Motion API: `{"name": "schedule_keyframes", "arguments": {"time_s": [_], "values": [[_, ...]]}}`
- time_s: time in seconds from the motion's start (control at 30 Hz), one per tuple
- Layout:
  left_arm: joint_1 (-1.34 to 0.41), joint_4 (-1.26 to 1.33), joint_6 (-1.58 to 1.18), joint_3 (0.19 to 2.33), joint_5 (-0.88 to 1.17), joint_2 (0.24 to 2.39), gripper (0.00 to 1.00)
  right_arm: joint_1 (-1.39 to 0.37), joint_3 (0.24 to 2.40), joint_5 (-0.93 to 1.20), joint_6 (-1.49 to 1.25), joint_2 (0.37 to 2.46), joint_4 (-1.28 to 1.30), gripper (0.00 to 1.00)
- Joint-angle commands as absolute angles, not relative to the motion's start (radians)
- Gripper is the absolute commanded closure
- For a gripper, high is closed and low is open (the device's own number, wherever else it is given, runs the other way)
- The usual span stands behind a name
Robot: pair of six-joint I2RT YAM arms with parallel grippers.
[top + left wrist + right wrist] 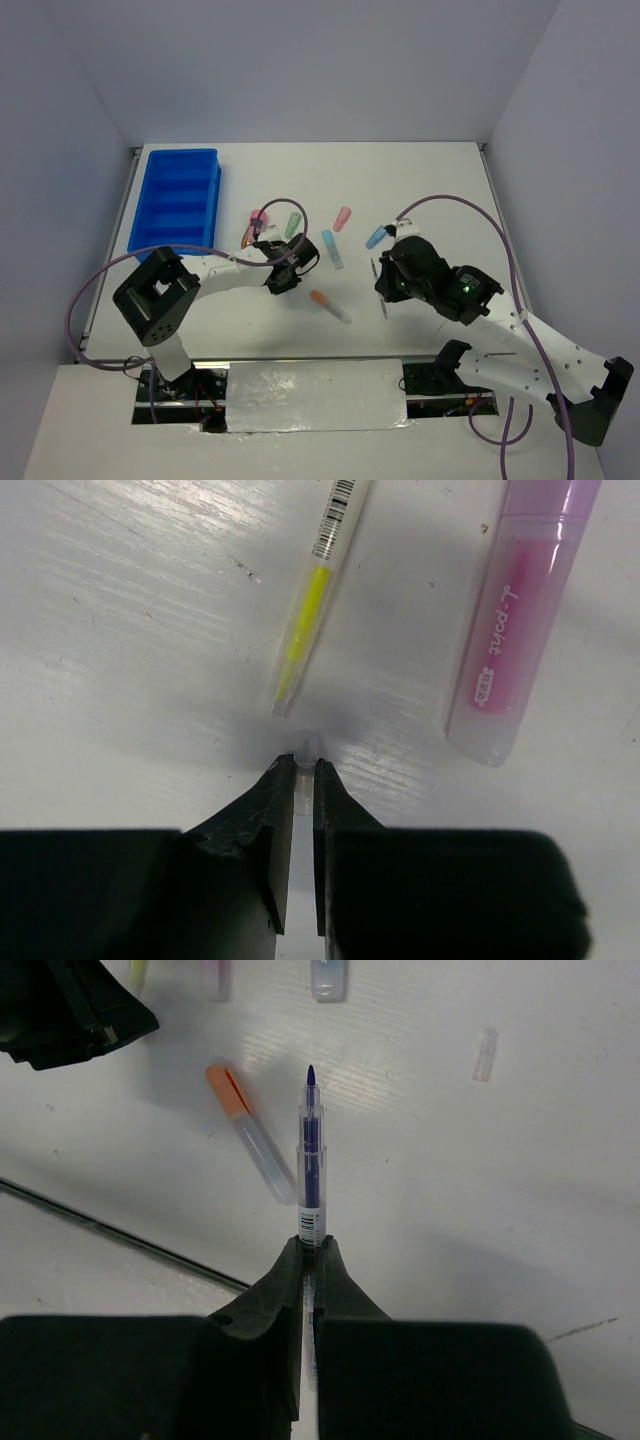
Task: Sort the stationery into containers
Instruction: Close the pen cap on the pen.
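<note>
**Ana:** What is the largest thing in view?

**Ben:** A white table point(440, 190); on it, well apart from the left claw point(305, 765), beyond it and off to its left, sits a bright blue tray point(175, 200) divided into crosswise compartments.

**Ana:** Where is the loose stationery?

**Ben:** Short markers lie scattered on the table around both claws. A pink marker point(520, 630) with a purple cap lies ahead and to the right of the left claw; an orange-capped marker point(250, 1135) with a clear body lies ahead of the right claw point(310, 1245), just to its left; a green marker point(294, 223) and a light blue marker point(332, 248) lie further out, between the two claws.

**Ana:** And the claws themselves?

**Ben:** The right claw is clamped on the middle of a thin dark blue pen point(312, 1150); the pen juts straight ahead from its tips, point outward. The left claw's jaws stand almost together, pinching a small clear piece point(305, 746); what that piece belongs to, I cannot tell. A thin yellow pen point(320, 590) lies just ahead of that claw, slanting away to the right.

**Ana:** Anything smaller?

**Ben:** A tiny clear cap point(484, 1055), ahead and to the right of the right claw, well apart from it.
</note>
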State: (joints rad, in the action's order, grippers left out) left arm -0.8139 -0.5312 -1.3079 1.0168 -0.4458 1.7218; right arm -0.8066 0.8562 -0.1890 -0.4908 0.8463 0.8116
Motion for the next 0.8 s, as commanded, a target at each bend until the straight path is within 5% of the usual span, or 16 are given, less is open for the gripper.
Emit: {"name": "schedule_keyframes", "arguments": {"time_s": [0.0, 0.1, 0.5, 0.77], "values": [[-0.811, -0.484, -1.272, 0.950, -0.354, 1.738, 0.84, -0.816, 0.882, -0.172, -0.479, 0.831, 0.759, 1.00], [-0.813, -0.460, -1.250, 0.931, -0.325, 1.718, 1.00, -0.818, 0.881, -0.176, -0.479, 0.841, 0.755, 1.00], [-0.952, -0.546, -1.120, 1.065, -0.524, 1.349, 1.00, -0.886, 0.717, -0.098, -0.498, 0.749, 0.463, 1.00], [-0.956, -0.148, -0.881, 0.939, -0.390, 1.016, 1.00, -1.202, 0.627, -0.331, -0.623, 0.701, 0.141, 1.00]]}}
